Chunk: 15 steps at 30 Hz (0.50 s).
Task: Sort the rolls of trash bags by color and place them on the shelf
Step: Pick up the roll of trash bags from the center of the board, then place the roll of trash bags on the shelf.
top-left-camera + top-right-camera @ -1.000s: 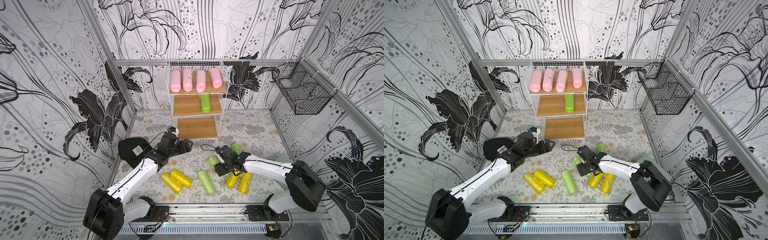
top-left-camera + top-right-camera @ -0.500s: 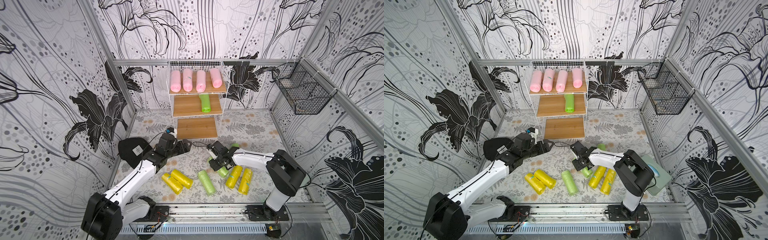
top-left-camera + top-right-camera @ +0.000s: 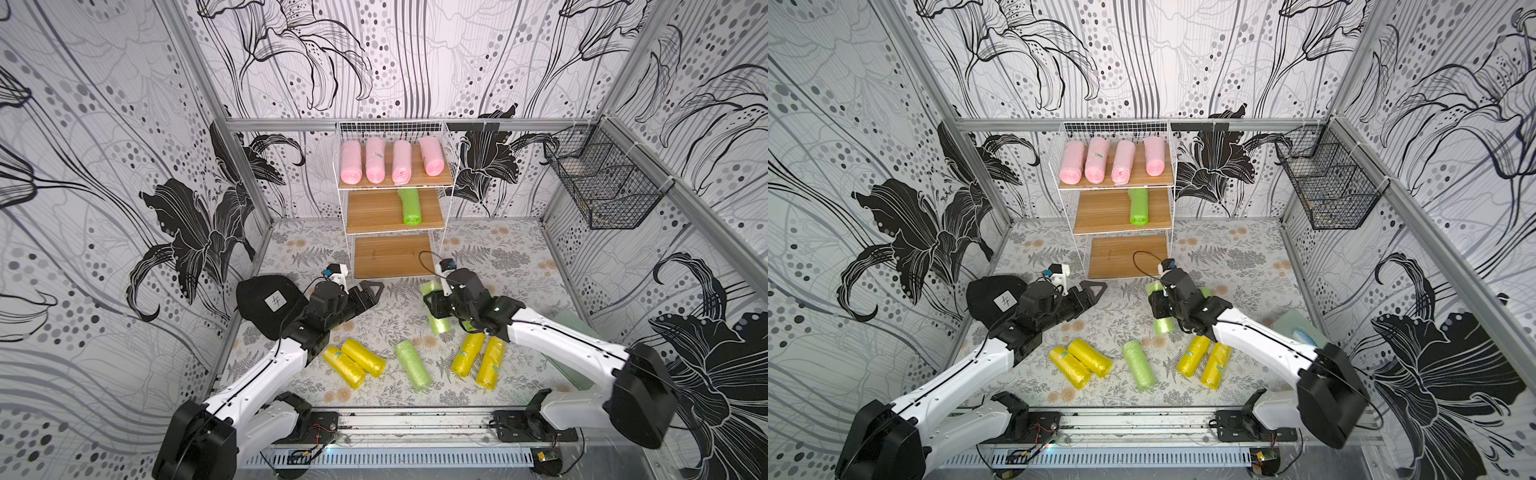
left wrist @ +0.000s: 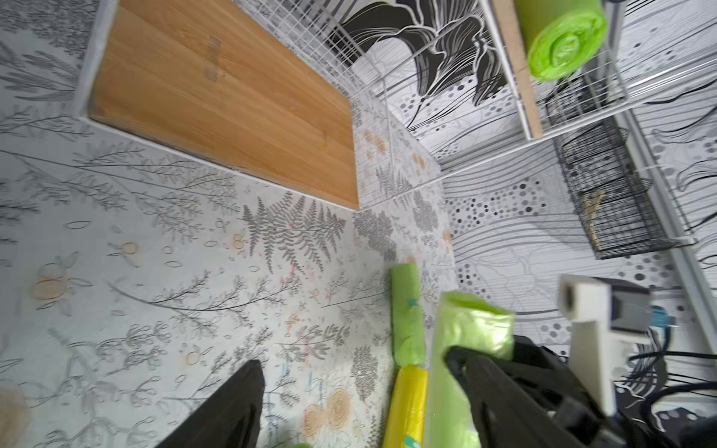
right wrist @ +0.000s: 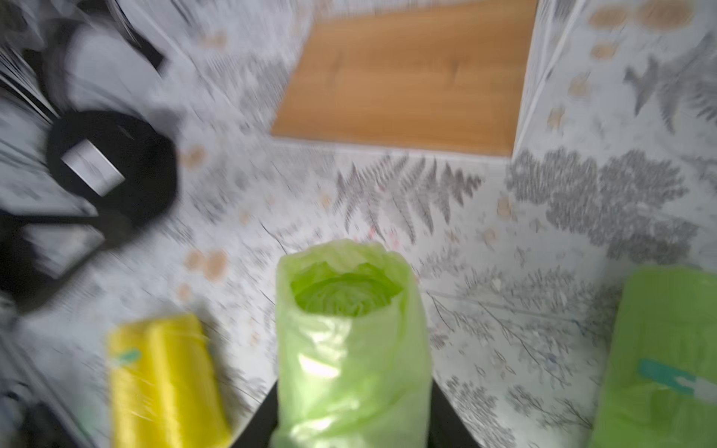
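Observation:
My right gripper (image 3: 435, 305) (image 5: 353, 411) is shut on a light green roll (image 3: 440, 324) (image 5: 349, 329), which stands tilted between its fingers in front of the shelf (image 3: 446, 183). A second green roll (image 5: 659, 360) (image 4: 405, 314) lies on the floor just beside it. My left gripper (image 3: 368, 293) (image 4: 357, 403) hangs open and empty to the left. Several pink rolls (image 3: 392, 162) lie on the top board and one green roll (image 3: 411, 208) on the middle board. On the floor near the front lie two yellow rolls (image 3: 353, 361), a green one (image 3: 412, 370) and two more yellow ones (image 3: 478, 359).
The shelf's bottom board (image 3: 392, 255) is bare. A black wire basket (image 3: 602, 187) hangs on the right wall. A black pad with a white label (image 3: 266, 303) lies at the left wall. A pale green slab (image 3: 575, 328) sits behind the right arm.
My right gripper has moved forward and closed on the green roll, tipping it up off the floor. The left arm has barely moved.

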{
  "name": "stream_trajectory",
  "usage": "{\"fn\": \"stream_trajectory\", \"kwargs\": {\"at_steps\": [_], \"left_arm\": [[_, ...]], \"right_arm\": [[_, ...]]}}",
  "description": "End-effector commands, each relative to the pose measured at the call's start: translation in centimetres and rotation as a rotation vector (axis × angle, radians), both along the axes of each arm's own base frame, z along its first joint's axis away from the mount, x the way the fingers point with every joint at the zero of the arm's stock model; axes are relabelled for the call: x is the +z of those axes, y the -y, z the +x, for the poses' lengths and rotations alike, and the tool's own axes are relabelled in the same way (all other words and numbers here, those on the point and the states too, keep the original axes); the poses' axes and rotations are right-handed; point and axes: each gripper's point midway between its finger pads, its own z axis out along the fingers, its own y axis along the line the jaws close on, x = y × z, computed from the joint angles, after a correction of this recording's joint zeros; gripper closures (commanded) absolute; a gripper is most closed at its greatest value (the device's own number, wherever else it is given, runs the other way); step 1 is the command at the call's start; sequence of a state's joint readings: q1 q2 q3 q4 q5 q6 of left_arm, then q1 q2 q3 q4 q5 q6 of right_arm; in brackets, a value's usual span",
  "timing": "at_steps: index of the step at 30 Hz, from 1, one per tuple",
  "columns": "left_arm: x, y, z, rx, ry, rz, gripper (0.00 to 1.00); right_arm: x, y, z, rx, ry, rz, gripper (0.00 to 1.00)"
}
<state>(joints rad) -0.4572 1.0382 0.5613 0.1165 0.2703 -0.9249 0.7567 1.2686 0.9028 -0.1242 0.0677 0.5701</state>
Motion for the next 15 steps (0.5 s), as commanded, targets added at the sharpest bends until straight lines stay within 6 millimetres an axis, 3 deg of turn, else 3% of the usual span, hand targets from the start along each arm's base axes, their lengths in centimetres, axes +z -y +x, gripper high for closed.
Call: {"fn": "stream_trajectory", "kwargs": {"at_steps": [1,8,15], "left_arm": [[6.5,1.8,0.0,-0.023,0.182,-0.18,0.14],[9.1,3.5,-1.7,-0.049,0.248,-0.38,0.14],[8.8,5.1,-1.9,-0.056,0.252,-0.39,0.12]], "right_arm": [[4.0,-0.3,1.5,-0.179,0.0,0.334,0.58],[7.1,-0.1,3.5,-0.372,0.043,0.665,0.58],[8.7,-0.5,4.9,-0.451,0.026,0.849,0.58]]}}
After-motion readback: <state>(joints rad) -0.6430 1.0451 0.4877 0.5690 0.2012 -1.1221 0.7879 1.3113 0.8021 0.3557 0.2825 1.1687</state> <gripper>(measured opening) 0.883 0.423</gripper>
